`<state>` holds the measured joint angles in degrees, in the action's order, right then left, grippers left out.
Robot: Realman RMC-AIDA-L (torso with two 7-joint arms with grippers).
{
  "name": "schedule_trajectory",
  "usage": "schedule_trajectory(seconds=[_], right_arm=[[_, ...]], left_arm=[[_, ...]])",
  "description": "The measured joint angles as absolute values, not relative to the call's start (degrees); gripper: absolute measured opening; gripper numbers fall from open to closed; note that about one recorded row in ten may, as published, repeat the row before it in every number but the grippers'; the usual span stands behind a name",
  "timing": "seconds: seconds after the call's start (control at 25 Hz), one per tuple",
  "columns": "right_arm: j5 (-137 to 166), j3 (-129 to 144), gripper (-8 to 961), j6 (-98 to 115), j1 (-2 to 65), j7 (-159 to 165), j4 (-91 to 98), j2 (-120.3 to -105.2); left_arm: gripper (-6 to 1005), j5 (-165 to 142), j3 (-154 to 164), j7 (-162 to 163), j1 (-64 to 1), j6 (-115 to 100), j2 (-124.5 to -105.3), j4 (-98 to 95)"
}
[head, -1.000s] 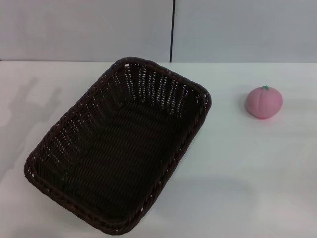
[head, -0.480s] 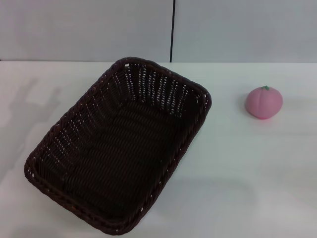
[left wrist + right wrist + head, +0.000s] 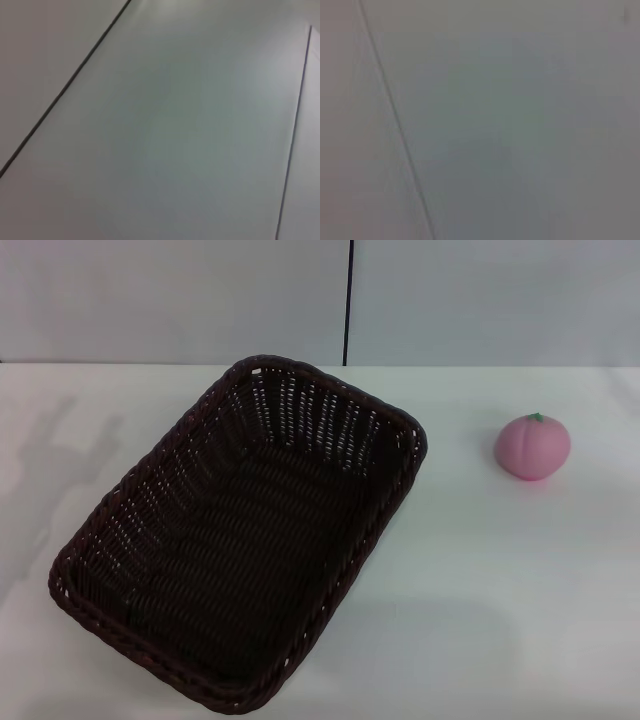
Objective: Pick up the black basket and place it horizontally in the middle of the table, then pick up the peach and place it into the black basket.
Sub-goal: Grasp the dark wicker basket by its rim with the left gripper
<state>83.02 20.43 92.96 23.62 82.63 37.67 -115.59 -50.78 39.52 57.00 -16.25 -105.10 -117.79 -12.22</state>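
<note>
The black basket [image 3: 240, 535] lies on the white table [image 3: 500, 580], left of centre in the head view. It sits at a slant, one short end at the near left, the other toward the far middle, and it is empty. The pink peach [image 3: 533, 447] with its green stem stands on the table at the right, apart from the basket. Neither gripper shows in any view. Both wrist views show only plain grey wall panels with dark seams.
A grey wall with a dark vertical seam [image 3: 348, 300] runs behind the table's far edge. A faint arm shadow [image 3: 60, 455] falls on the table at the far left. Bare tabletop lies between the basket and the peach.
The arm shadow at the far left of the table has shifted slightly. The basket and the peach have not moved.
</note>
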Motion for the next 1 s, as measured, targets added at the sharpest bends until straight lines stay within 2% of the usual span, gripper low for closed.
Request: schedule_trajectory(seconds=[0.16, 0.2, 0.28, 0.32, 0.36, 0.4, 0.44, 0.48, 0.52, 0.56, 0.8, 1.0], right_arm=[[84.7, 20.3, 597, 93.0, 23.6, 82.8, 38.6, -116.32], [84.6, 19.9, 596, 93.0, 23.2, 80.7, 38.4, -117.14], [84.6, 19.7, 596, 93.0, 22.8, 79.3, 38.3, -117.65], [84.5, 19.3, 595, 93.0, 22.2, 76.8, 38.0, -118.59], [84.5, 19.3, 595, 93.0, 22.2, 76.8, 38.0, -118.59], [84.4, 19.3, 595, 93.0, 21.9, 75.8, 37.5, -118.81], [84.0, 19.0, 594, 93.0, 21.4, 74.4, 35.4, -118.84], [84.0, 19.0, 594, 93.0, 21.4, 74.4, 35.4, -118.84], [83.5, 18.0, 594, 92.9, 21.0, 73.2, 33.1, -118.70], [83.2, 17.3, 593, 92.8, 20.7, 72.4, 32.1, -118.65], [82.9, 12.6, 591, 92.2, 18.3, 67.0, 28.3, -118.60], [82.9, 6.3, 589, 92.2, 17.4, 66.7, 25.3, -118.65]], left_arm=[[842, -53.4, 40.7, 62.3, -16.3, -103.1, -116.37, -15.5], [842, -54.6, 40.9, 64.3, -16.3, -102.7, -115.76, -16.7], [841, -56.7, 41.0, 68.3, -16.5, -101.7, -114.64, -18.9], [841, -60.6, 41.0, 75.4, -16.8, -99.0, -113.08, -22.9], [841, -60.6, 41.0, 75.4, -16.8, -99.0, -113.08, -22.9], [841, -64.1, 41.0, 79.9, -17.2, -96.8, -111.88, -25.4], [841, -70.2, 41.0, 86.9, -18.3, -94.4, -109.82, -28.8], [841, -70.2, 41.0, 86.9, -18.3, -94.4, -109.82, -28.8], [841, -75.1, 41.0, 91.6, -19.4, -94.2, -107.86, -31.2], [840, -76.9, 41.0, 93.2, -19.8, -94.3, -107.29, -32.3], [840, -91.7, 40.7, 106.6, -22.5, -94.4, -105.26, -44.8], [839, -100.9, 40.9, 113.3, -25.0, -94.7, -105.51, -51.7]])
